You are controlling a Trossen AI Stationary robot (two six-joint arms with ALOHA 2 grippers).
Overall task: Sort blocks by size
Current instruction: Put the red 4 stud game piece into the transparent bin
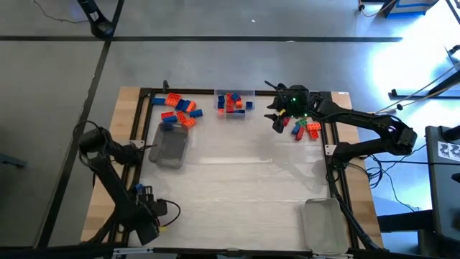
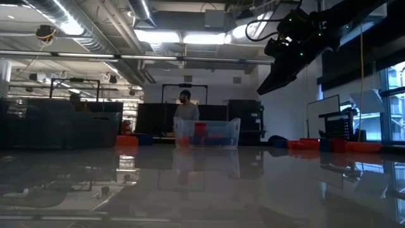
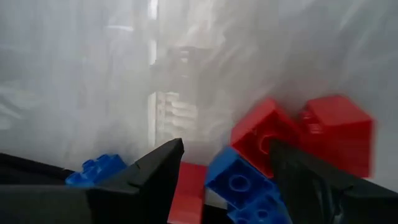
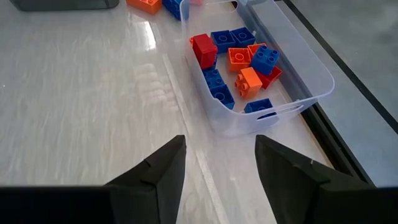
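No legible text, label, brand, number or sign can be made out in any of the views. At the right edge of the high view a white card (image 1: 450, 150) printed with black square patterns is seen on a dark stand, but nothing on it can be read as letters or digits. In the low view, no lettering can be read on anything in the room behind the surface. No printed marking is shown on the bricks (image 4: 239, 62) in the clear tray (image 4: 292, 93) in the right wrist view, nor on those in the left wrist view.
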